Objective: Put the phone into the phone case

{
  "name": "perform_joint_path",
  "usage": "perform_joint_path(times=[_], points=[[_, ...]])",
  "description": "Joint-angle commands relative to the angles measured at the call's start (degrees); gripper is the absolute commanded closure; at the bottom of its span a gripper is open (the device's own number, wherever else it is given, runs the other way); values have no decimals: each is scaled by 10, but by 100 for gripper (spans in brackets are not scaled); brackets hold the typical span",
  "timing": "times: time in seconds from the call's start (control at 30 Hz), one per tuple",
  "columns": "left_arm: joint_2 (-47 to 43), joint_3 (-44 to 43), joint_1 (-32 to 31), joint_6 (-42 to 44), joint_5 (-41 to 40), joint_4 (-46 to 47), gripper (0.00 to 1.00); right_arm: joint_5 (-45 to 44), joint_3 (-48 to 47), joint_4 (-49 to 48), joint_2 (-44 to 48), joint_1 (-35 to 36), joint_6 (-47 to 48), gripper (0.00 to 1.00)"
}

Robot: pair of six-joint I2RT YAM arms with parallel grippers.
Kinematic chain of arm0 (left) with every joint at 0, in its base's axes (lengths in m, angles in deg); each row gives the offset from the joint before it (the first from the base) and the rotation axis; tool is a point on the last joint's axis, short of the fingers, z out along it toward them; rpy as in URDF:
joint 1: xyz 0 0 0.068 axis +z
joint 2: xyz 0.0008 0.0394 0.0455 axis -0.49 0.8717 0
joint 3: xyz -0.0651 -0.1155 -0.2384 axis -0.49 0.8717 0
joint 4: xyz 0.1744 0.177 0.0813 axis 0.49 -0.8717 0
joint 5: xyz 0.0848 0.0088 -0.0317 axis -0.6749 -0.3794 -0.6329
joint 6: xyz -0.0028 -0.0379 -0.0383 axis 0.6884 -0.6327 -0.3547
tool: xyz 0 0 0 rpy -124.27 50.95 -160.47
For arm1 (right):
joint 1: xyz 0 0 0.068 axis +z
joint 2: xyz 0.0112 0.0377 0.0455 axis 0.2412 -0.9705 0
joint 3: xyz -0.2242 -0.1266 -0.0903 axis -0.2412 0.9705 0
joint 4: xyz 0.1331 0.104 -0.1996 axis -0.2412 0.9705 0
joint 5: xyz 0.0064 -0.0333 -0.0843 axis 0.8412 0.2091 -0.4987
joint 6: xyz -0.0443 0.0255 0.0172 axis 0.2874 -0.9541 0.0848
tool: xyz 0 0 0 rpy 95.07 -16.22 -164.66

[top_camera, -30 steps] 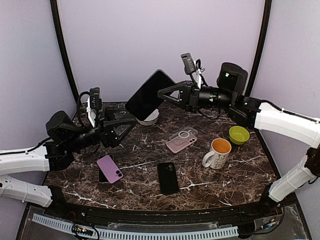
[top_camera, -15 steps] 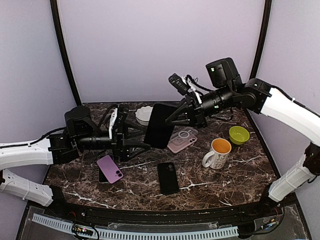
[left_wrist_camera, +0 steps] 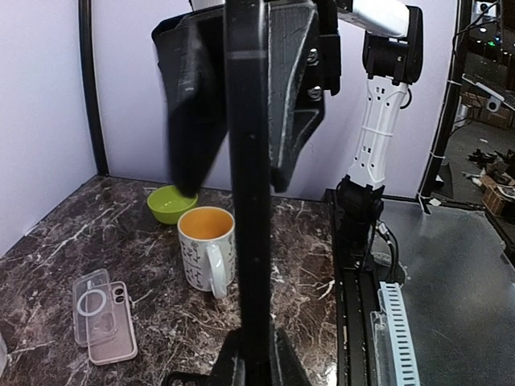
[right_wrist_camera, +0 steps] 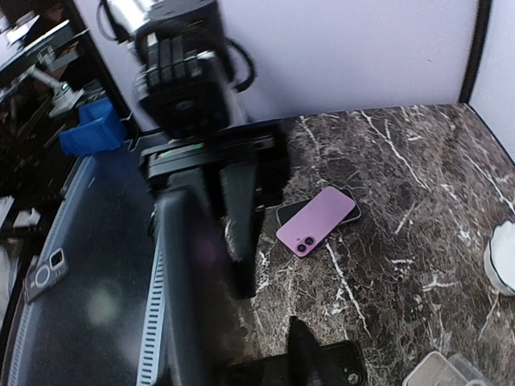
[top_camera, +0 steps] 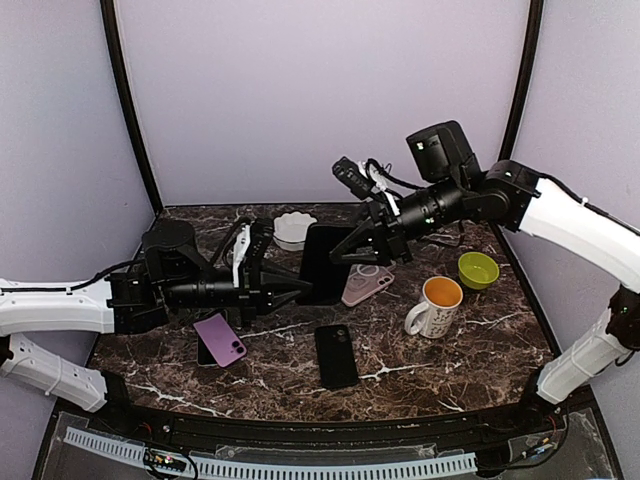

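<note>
A black phone point(top_camera: 325, 262) stands on edge in the air over the middle of the table, between both arms. My left gripper point(top_camera: 300, 292) is shut on its near edge; the left wrist view shows the phone point(left_wrist_camera: 248, 201) edge-on, rising from between the fingers. My right gripper point(top_camera: 347, 254) straddles the far edge with its jaws slightly apart, and one finger point(right_wrist_camera: 304, 347) stands off the phone. A clear phone case point(top_camera: 363, 280) with a round ring lies flat on the table just right of the phone, beside a pink piece point(left_wrist_camera: 113, 338).
A white mug point(top_camera: 435, 305) with an orange inside and a green bowl point(top_camera: 478, 269) stand at the right. A purple phone point(top_camera: 220, 338) lies at the front left, a black one point(top_camera: 336, 355) at front centre. A white dish point(top_camera: 294, 229) sits at the back.
The right arm has brought the black phone down from high at the back to the middle. My left gripper has moved right and shut on it. The right jaws have loosened.
</note>
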Motion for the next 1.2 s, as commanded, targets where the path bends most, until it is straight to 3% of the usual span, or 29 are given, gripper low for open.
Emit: perform_joint_path(times=[0.0,0.07,0.1,0.17,0.33,0.53,0.63,0.77,0.9,0.97,1.0,1.03,1.07,1.17], points=[[-19,33,-39,10,-130,119,100,-194,51,-182,37,11,-163,25],[-18,56,-52,13,-230,179,100,-342,91,-252,55,38,-230,5],[-11,62,-58,16,-276,200,100,-391,118,-299,64,58,-254,2],[0,70,-62,19,-304,246,100,-466,159,-395,67,97,-287,1],[11,73,-72,5,-340,279,100,-626,139,-407,31,160,-329,2],[16,71,-73,-10,-350,284,100,-676,119,-418,-32,177,-350,2],[14,70,-73,-17,-347,283,100,-695,130,-442,-34,178,-349,13],[12,67,-73,-17,-341,259,100,-705,132,-443,-34,180,-345,45],[14,72,-73,-46,-332,244,100,-721,133,-421,-37,182,-350,70],[9,76,-73,-73,-332,222,76,-733,135,-394,-34,182,-361,82],[3,79,-73,-82,-333,211,51,-740,136,-378,-30,182,-367,88],[-2,82,-73,-99,-335,182,41,-748,134,-353,-28,182,-374,92],[-13,81,-73,-106,-338,138,24,-761,133,-327,-25,182,-383,94],[-40,44,-65,-141,-359,-22,10,-780,132,-227,-29,182,-426,100]])
